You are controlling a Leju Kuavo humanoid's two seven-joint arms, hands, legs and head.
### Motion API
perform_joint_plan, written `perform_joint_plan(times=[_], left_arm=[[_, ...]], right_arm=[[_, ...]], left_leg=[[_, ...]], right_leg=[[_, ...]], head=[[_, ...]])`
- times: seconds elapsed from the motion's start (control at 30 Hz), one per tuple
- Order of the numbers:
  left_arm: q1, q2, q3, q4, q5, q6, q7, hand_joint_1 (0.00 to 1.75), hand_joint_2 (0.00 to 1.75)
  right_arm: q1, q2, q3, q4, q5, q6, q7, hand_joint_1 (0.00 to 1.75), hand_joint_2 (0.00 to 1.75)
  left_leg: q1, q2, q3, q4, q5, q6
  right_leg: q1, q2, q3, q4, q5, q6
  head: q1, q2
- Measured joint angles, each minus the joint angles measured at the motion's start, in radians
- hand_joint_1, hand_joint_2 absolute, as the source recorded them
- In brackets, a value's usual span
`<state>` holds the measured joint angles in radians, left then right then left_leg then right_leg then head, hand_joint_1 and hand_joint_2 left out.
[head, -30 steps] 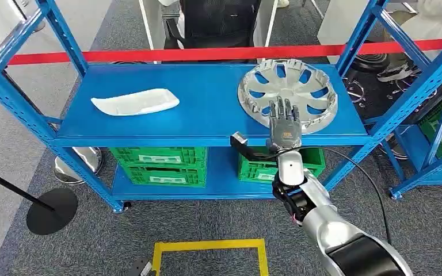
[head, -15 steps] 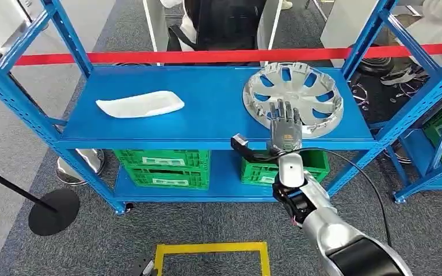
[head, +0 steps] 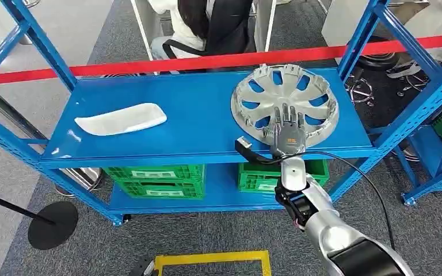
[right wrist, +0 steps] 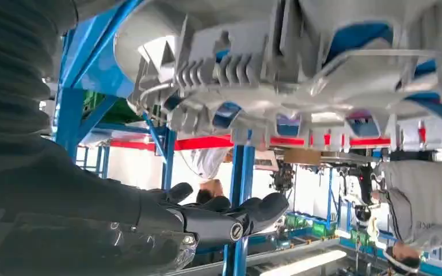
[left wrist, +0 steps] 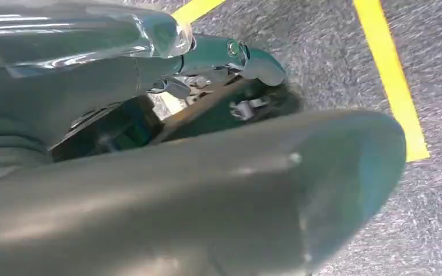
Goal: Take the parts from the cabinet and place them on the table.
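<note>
A silver wheel cover (head: 288, 86) lies flat on the right half of the blue top shelf (head: 201, 115). A white curved part (head: 121, 119) lies on the left half. My right hand (head: 288, 131) reaches over the wheel cover's near rim, fingers stretched and apart, holding nothing. The right wrist view shows the fingers (right wrist: 207, 221) straight, with a gap between them and the ribbed wheel cover (right wrist: 299, 63). In the left wrist view a blurred grey part of my left hand (left wrist: 207, 195) hangs over the carpet; how its fingers stand is unclear.
Green crates (head: 152, 173) sit on the lower shelf. Blue uprights (head: 403, 121) frame the shelf's right end. A red barrier tape (head: 149, 64) runs behind it, and a person (head: 195, 23) sits beyond. A black stand base (head: 49, 217) and yellow floor tape (head: 207, 259) lie in front.
The whole picture has shifted, so the camera moved. My right hand stays over the wheel cover's near rim, slightly farther onto it.
</note>
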<state>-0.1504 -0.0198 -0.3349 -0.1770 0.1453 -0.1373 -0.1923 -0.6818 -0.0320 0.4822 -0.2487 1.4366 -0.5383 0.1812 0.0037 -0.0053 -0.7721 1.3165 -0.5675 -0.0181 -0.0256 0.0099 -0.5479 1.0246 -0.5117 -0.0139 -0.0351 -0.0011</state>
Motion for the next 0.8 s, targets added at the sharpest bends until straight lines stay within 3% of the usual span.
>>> perform_joint_plan(times=[0.03,0.1,0.17,0.2,0.27,0.3,0.33,0.4,0.43,0.47,0.5,0.53,0.57,0.63,0.67,0.7,0.73,0.8], left_arm=[[0.000,0.000,0.000,0.000,0.000,0.000,0.000,0.00,0.00],[0.000,0.002,0.000,0.000,0.000,0.000,0.000,0.00,0.00],[0.000,0.003,0.000,0.002,0.000,0.000,0.000,0.00,0.00],[-0.001,0.003,0.000,0.001,0.000,0.000,0.001,0.00,0.00],[-0.001,0.003,0.000,0.001,-0.001,0.000,0.002,0.00,0.00],[-0.001,0.004,0.000,0.000,-0.001,0.001,0.002,0.00,0.00],[-0.001,0.004,0.001,0.000,-0.005,0.001,0.000,0.00,0.00],[-0.002,0.001,0.000,0.000,-0.008,0.000,-0.001,0.00,0.00],[0.000,0.000,0.000,0.001,-0.008,0.000,-0.001,0.00,0.00],[0.003,-0.001,0.000,0.001,-0.007,0.000,-0.001,0.00,0.00],[0.006,-0.001,0.000,0.001,-0.006,0.000,-0.001,0.00,0.00],[0.007,-0.001,0.000,0.001,-0.005,0.002,-0.002,0.00,0.00],[0.008,-0.001,0.000,0.001,-0.003,0.002,-0.004,0.00,0.00],[0.009,-0.004,0.001,0.001,0.000,0.002,-0.006,0.00,0.00],[0.009,-0.005,0.001,0.002,0.000,0.002,-0.006,0.00,0.00],[0.008,-0.005,0.001,0.002,0.002,0.002,-0.007,0.00,0.00],[0.009,-0.005,0.001,0.002,0.002,0.002,-0.007,0.00,0.00],[0.008,-0.005,0.001,0.002,0.003,0.004,-0.010,0.00,0.00]], right_arm=[[0.001,0.000,0.000,0.000,0.000,0.000,0.000,0.00,1.75],[0.000,0.001,0.000,0.000,0.000,0.000,0.000,0.00,1.75],[-0.002,0.001,0.000,0.001,0.000,0.000,0.000,0.00,1.75],[-0.004,0.002,0.000,0.001,0.000,0.000,0.000,0.00,1.75],[-0.003,0.001,-0.001,0.001,0.000,0.000,0.000,0.00,1.75],[-0.003,0.001,-0.002,0.000,-0.001,0.000,0.002,0.00,1.75],[-0.005,-0.002,-0.002,0.000,-0.001,0.001,0.003,0.00,1.75],[-0.002,-0.003,-0.002,0.001,0.000,0.009,0.005,0.00,1.75],[0.006,-0.007,-0.002,0.002,0.000,0.018,0.008,0.00,1.75],[0.014,-0.011,-0.002,0.004,0.001,0.025,0.015,0.00,1.75],[0.018,-0.014,-0.002,0.005,0.004,0.034,0.019,0.00,1.75],[0.017,-0.015,-0.002,0.005,0.005,0.041,0.023,0.00,1.75],[0.017,-0.016,-0.002,0.005,0.006,0.049,0.025,0.00,1.75],[0.018,-0.024,-0.002,0.007,0.006,0.066,0.033,0.00,1.75],[0.018,-0.028,-0.002,0.011,0.006,0.072,0.036,0.00,1.75],[0.012,-0.029,-0.002,0.009,0.007,0.074,0.036,0.00,1.75],[0.004,-0.030,-0.003,0.008,0.006,0.078,0.036,0.00,1.75],[-0.002,-0.033,-0.006,0.009,0.006,0.089,0.036,0.00,1.75]], left_leg=[[0.000,0.000,0.007,-0.052,0.055,0.002],[-0.002,0.000,0.064,-0.242,0.197,0.013],[-0.013,-0.001,0.098,-0.280,0.180,0.024],[-0.014,-0.001,0.111,-0.302,0.153,0.030],[-0.013,0.000,0.121,-0.312,0.138,0.046],[-0.005,-0.002,0.142,-0.324,0.138,0.050],[-0.005,-0.003,0.158,-0.331,0.134,0.055],[-0.004,-0.004,0.174,-0.332,0.120,0.062],[-0.005,-0.006,0.183,-0.332,0.111,0.063],[-0.005,-0.010,0.193,-0.332,0.101,0.063],[-0.005,-0.013,0.204,-0.332,0.091,0.062],[-0.005,-0.013,0.218,-0.332,0.081,0.062],[-0.006,-0.015,0.232,-0.332,0.071,0.060],[-0.006,-0.017,0.253,-0.333,0.049,0.053],[-0.010,-0.020,0.263,-0.328,0.042,0.046],[-0.009,-0.021,0.258,-0.328,0.035,0.038],[-0.008,-0.019,0.267,-0.328,0.035,0.032],[-0.009,-0.017,0.268,-0.327,0.036,0.040]], right_leg=[[0.000,0.001,0.018,0.000,-0.013,0.001],[0.000,0.003,0.059,-0.003,-0.042,0.006],[0.003,0.007,0.068,-0.014,-0.057,0.019],[0.002,0.007,0.067,-0.018,-0.060,0.024],[0.002,0.004,0.085,-0.022,-0.048,0.040],[0.002,0.004,0.082,-0.013,-0.051,0.043],[0.002,0.001,0.068,0.030,-0.051,0.041],[0.004,0.001,-0.020,0.168,-0.080,0.045],[0.004,0.001,-0.071,0.233,-0.115,0.048],[0.004,0.001,-0.114,0.273,-0.147,0.048],[0.005,0.001,-0.137,0.270,-0.150,0.048],[0.006,0.001,-0.142,0.233,-0.123,0.046],[0.007,0.001,-0.133,0.167,-0.065,0.040],[0.010,-0.002,-0.103,-0.004,0.106,0.026],[0.014,-0.003,-0.107,-0.002,0.072,0.028],[0.018,-0.001,-0.096,0.000,0.091,0.023],[0.020,0.001,-0.099,-0.007,0.093,0.019],[0.018,0.003,-0.084,-0.011,0.097,0.025]], head=[[-0.001,0.000],[0.000,0.000],[0.000,0.000],[-0.002,0.000],[-0.002,0.000],[-0.003,0.000],[0.003,0.000],[0.005,0.000],[0.005,0.000],[0.005,0.000],[0.006,0.000],[0.006,0.000],[0.006,0.000],[0.008,0.000],[0.000,0.000],[0.003,0.000],[0.002,0.000],[0.003,0.000]])
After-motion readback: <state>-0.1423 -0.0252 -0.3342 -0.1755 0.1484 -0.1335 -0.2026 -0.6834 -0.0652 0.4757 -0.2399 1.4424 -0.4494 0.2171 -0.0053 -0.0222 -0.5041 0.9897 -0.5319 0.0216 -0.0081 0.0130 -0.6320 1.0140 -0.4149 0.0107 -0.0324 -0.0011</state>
